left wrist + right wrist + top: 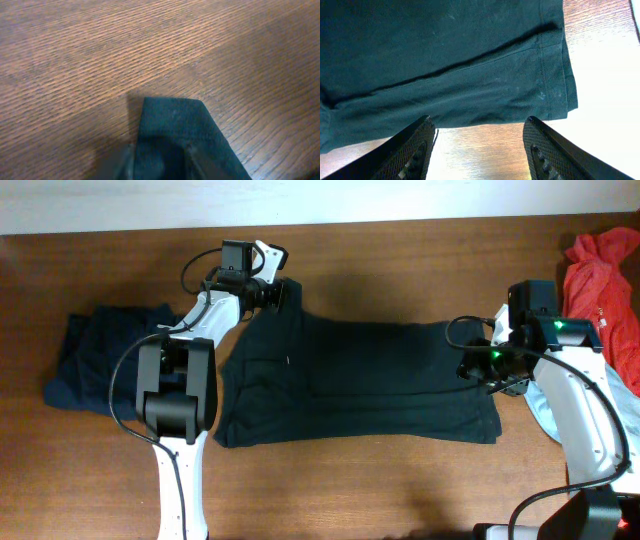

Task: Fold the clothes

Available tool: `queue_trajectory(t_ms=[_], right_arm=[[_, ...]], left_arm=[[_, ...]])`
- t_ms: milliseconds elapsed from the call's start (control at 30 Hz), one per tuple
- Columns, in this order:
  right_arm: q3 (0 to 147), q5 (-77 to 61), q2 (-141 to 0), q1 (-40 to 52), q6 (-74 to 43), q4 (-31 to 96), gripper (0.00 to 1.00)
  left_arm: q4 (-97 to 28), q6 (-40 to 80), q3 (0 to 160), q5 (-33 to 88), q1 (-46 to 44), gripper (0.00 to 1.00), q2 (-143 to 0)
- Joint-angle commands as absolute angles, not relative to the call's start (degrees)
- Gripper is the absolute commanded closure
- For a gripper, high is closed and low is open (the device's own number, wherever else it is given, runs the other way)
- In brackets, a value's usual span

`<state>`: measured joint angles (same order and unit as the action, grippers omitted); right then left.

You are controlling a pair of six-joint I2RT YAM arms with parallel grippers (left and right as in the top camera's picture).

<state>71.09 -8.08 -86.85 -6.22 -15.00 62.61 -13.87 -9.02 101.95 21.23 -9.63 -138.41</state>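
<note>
Shirt [350, 380] corner inside left hand [160, 159], grip unclear, hem before open, empty right hand [477, 125]

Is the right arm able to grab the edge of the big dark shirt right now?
Probably yes: the right gripper is open, and the dark shirt lies flat just ahead of it, nothing between.

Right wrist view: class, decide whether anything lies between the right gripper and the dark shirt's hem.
Nothing visible does. The right gripper stands open at the edge of the dark shirt, whose hem lies flat ahead of the fingers. Only bare wooden table shows between them.
</note>
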Motion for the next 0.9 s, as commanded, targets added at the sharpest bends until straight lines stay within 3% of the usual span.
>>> queue_trajectory(t_ms=[0, 33, 67, 467, 867], right_arm=[[71.6, -8.4, -86.7, -6.4, -14.8, 62.6, 0.40], [71.6, -8.4, -86.7, -6.4, -14.9, 62.6, 0.40], [71.6, -8.4, -86.7, -6.4, -14.9, 62.6, 0.40], [71.6, -8.4, -86.7, -6.4, -14.8, 62.9, 0.40], [71.6, -8.4, -86.7, -6.4, -14.8, 62.5, 0.40]], left_arm=[[-13.8, -9.4, 102.7, 21.7, -9.6, 0.87, -139.8], [-13.9, -9.3, 102.7, 21.7, -9.6, 0.97, -139.8], [-14.1, -9.3, 102.7, 21.8, -9.6, 1.00, -139.8], [-27.4, -9.4, 110.5, 23.1, -9.2, 1.00, -138.7], [-57.9, -10.0, 127.2, 22.9, -8.5, 1.00, -138.6]])
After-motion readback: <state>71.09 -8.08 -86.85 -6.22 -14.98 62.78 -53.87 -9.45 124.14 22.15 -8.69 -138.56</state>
